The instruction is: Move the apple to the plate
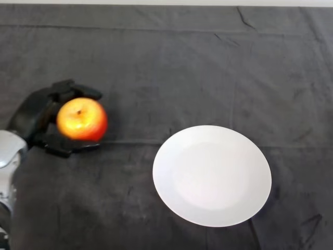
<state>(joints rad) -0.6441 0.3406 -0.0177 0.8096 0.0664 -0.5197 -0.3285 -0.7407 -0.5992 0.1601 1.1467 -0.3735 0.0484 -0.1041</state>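
Observation:
A red and yellow apple [82,119] sits at the left of the head view, stem up. My black left hand [39,115] is wrapped round it from the left, fingers curled over its far side and thumb under its near side. Whether the apple rests on the cloth or is lifted off it I cannot tell. A white round plate [212,175] lies flat on the cloth to the right of centre, apart from the apple, with nothing on it.
A dark cloth [171,67] with a few creases covers the whole table. My silver-grey forearm [8,166] comes in at the lower left edge.

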